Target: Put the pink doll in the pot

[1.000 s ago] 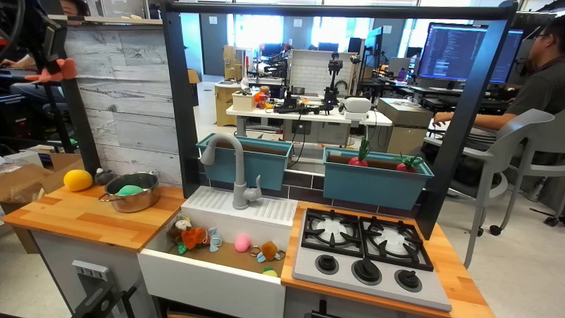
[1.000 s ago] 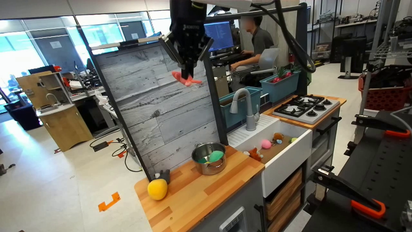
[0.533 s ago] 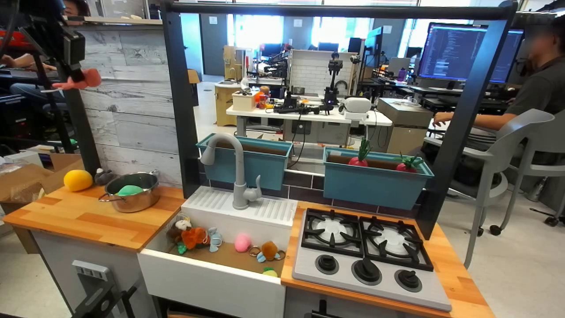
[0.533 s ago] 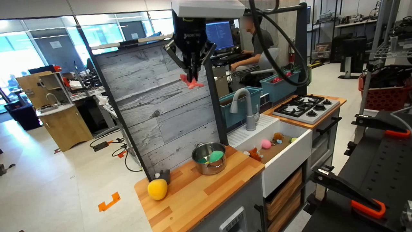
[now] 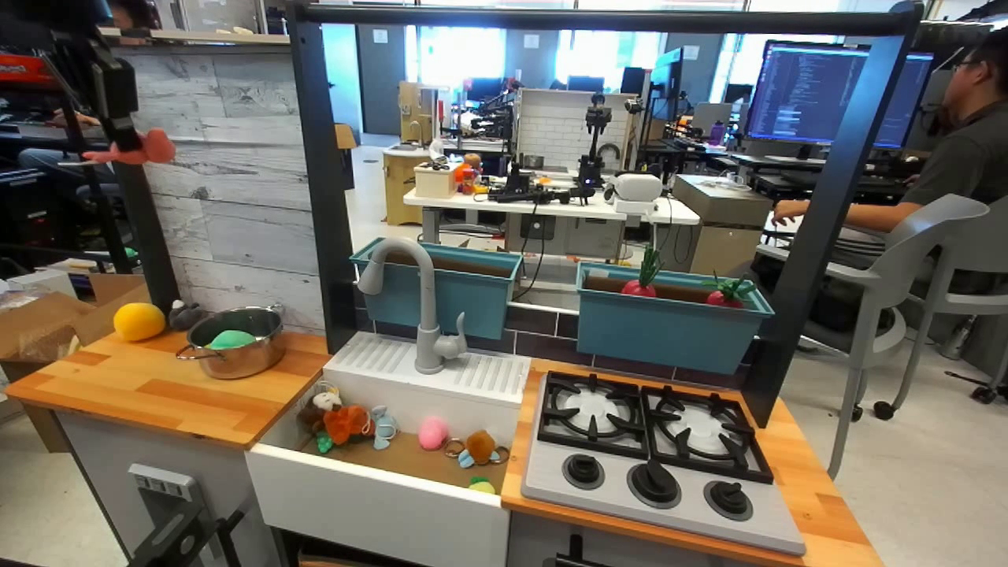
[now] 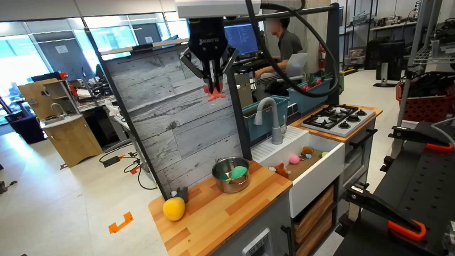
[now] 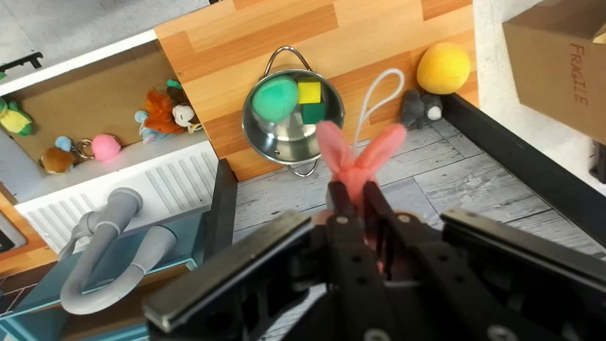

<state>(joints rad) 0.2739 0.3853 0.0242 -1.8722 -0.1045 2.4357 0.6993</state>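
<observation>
Doll [image 7: 354, 173] up in the gripper [image 7: 355, 193], pot [image 7: 284, 142] down on the counter [image 6: 217, 217]

We have the gripper clamped on the doll, which hangs in midair, well above the counter. In an exterior view it shows against the grey plank panel [image 6: 177, 117]. In the wrist view 2 long pink bits [image 7: 386, 144] stick out past the grip, and we can't tell if they're ears or legs. A white loop [image 7: 391, 71] pokes out between them. Doll and pot are well apart in both exterior views.

The pot sits upright, and we count 3 things in it: a green egg-shaped thing [image 7: 275, 99], a yellow block [image 7: 309, 92] and a dark green block [image 7: 313, 113], all bunched near each other. On the same counter there's a yellow ball [image 7: 443, 68] with a grey toy [image 7: 419, 109] right beside it; touching or not, we can't tell.

Over in the sink [image 5: 378, 508] we spot a pink ball [image 7: 105, 147], an orange toy [image 5: 346, 425], a brown toy [image 7: 57, 160] and a green-and-yellow toy [image 7: 15, 118], with the faucet [image 5: 428, 315] behind them. Past the sink there's a stove [image 5: 616, 476] with 3 knobs [image 5: 583, 470], and at the back we see 2 teal planters [image 5: 669, 327], the planter behind the stove sporting 2 radishes [image 5: 639, 290].
</observation>
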